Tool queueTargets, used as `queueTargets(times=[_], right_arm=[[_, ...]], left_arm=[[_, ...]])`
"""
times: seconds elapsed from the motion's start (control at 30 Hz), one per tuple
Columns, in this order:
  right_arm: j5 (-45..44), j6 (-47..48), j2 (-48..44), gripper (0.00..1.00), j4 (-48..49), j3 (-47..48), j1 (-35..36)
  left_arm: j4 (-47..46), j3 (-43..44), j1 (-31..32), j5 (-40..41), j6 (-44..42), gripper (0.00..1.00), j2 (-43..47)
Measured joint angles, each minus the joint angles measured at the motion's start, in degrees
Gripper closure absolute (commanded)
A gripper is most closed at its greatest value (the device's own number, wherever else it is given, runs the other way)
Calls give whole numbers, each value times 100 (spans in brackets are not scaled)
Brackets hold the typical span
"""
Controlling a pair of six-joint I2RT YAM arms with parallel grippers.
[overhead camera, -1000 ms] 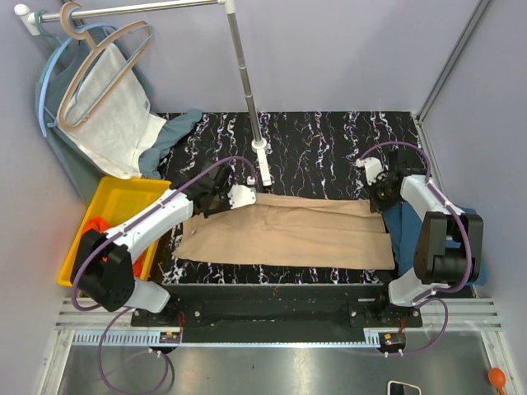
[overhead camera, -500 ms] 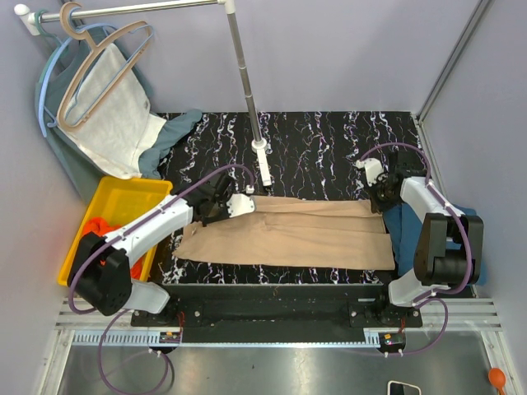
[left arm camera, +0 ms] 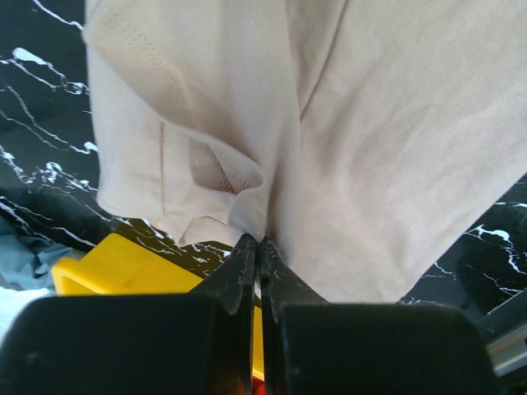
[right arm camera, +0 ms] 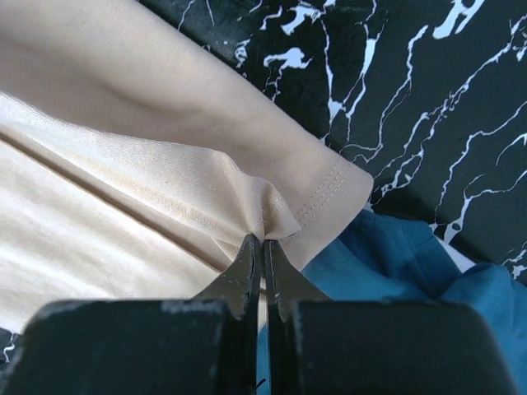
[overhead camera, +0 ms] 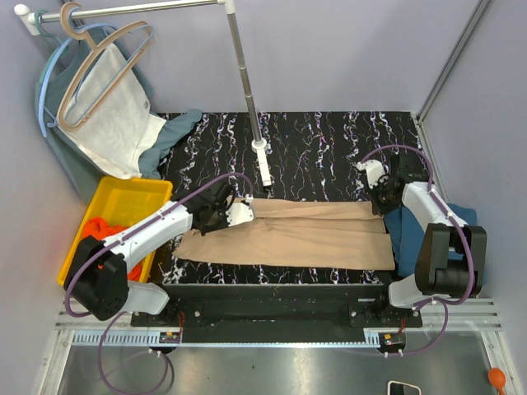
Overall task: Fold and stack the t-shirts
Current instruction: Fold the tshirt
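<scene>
Two pinches hold your tan shirt (overhead camera: 305, 234) mid-frame: left gripper (left arm camera: 258, 243) clamped on its left end, right gripper (right arm camera: 263, 239) on its right. Teal shirt (right arm camera: 387, 263) lies at far right.

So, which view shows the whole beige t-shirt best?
The top external view: the beige t-shirt lies there stretched across the table, end to end. The two wrist views show only one pinched corner each.

Lab robot cell: plain walls (overhead camera: 346, 49), aluminium rails (overhead camera: 272, 337), clothes rack (overhead camera: 244, 74).
</scene>
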State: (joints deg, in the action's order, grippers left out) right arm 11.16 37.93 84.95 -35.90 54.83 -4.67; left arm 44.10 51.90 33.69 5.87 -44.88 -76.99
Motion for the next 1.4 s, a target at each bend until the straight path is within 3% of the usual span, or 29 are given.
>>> queueTargets(times=[0.07, 0.17, 0.27, 0.67, 1.03, 1.4], right_arm=[[0, -2, -59, 75, -9, -42, 0], [-15, -9, -76, 61, -33, -149, 0], [-74, 17, -76, 52, -57, -282, 0], [-96, -76, -352, 49, -280, -367, 0], [229, -326, -1558, 44, -868, -140, 0], [367, -466, -435, 44, -577, -116, 0]], left_arm=[[4, -17, 11, 0, 44, 98, -11], [4, -17, 46, 0, 131, 98, -146], [4, -17, 66, -4, 201, 98, -361], [17, -24, 203, -4, 450, 98, -592], [15, -181, 319, 0, 647, 97, -492], [46, -190, 428, 98, 723, 96, -442]])
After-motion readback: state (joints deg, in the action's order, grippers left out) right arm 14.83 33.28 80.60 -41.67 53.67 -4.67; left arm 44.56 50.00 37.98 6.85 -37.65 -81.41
